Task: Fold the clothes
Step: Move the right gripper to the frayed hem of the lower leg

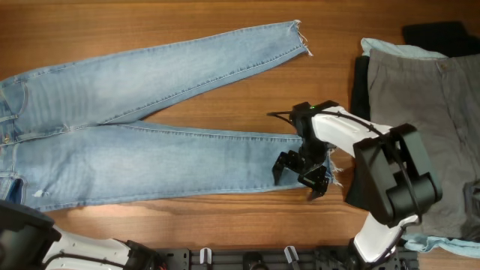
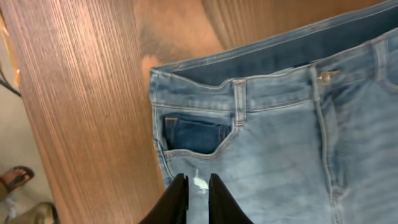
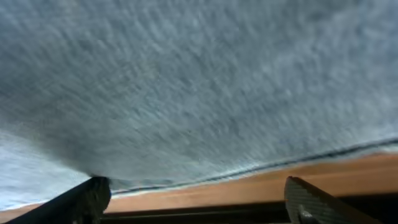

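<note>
The long light-blue denim jeans (image 1: 150,150) lie flat across the wooden counter (image 1: 225,217). The right end effector (image 1: 301,175) gapes wide at the lower leg's hem, one finger (image 3: 87,196) touching denim. The left end effector (image 2: 196,186) hangs nearly closed beside the front pocket (image 2: 193,134); whether it pinches cloth is unclear.

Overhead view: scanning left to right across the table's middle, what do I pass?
Light-blue jeans → right gripper, open over the lower leg's hem → grey-khaki trousers.

The jeans (image 1: 150,150) are light blue, trousers (image 1: 427,112) grey-khaki, garment (image 1: 439,34) black, table (image 1: 187,217) wood-brown.
</note>
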